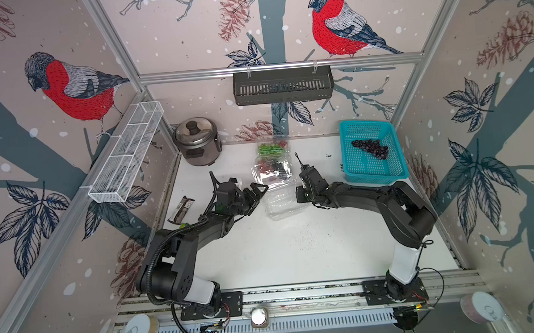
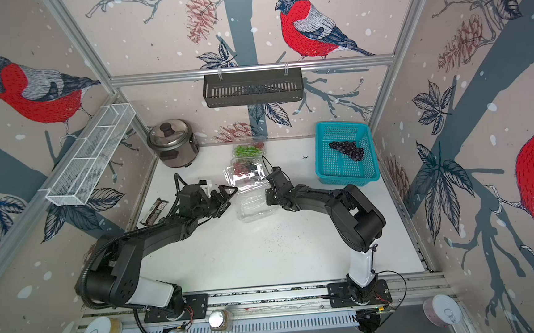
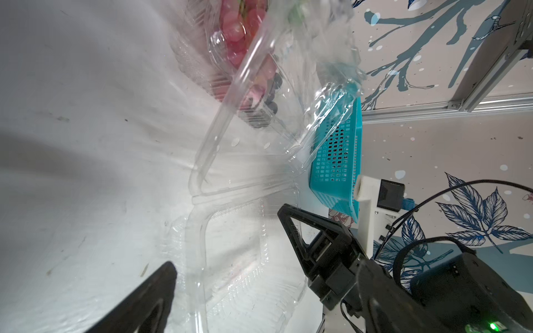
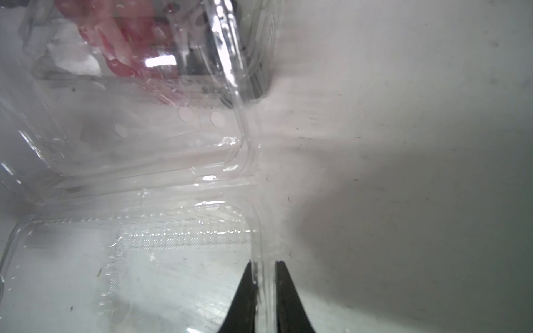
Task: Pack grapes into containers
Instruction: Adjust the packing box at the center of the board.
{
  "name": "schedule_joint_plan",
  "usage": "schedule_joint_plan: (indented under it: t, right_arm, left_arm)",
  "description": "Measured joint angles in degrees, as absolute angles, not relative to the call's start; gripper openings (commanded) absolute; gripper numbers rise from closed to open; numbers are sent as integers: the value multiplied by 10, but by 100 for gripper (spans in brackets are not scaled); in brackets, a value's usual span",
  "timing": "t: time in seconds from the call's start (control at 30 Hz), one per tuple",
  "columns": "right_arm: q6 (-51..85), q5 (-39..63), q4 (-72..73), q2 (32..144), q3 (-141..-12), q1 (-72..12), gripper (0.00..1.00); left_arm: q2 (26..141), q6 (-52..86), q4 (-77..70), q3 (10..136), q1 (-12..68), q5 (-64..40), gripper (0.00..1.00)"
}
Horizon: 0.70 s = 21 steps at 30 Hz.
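Container rim between the right jaws

The right wrist camera sees everything soft: the red grapes are a pink smear behind plastic. The right gripper is cut off by the picture's edge except for its tips. They straddle the empty box's rim, but I can't tell whether they pinch it. In the left wrist view one finger of the left gripper runs out of the picture. The basket is part hidden behind a clear lid and a white bracket. In a top view the bar's label is too small to read, and glare hides whether the far box is closed.
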State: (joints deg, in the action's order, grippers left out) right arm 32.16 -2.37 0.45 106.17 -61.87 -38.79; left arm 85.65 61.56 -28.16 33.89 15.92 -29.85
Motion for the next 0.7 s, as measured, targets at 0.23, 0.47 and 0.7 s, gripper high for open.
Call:
schedule_joint_plan:
  t: [0.23,0.47,0.7]
  right_arm:
    - [348,-13,27,1063,-616,-383,32]
    - [349,-1,28,1047,-614,-378,47]
    - [342,0,23,1018,-612,-372,65]
  left_arm:
    - [889,615,-284,361,159,-299,97]
    - [904,610,-284,373,159,-300,97]
    - [903,586,-267,387,157,-298,97]
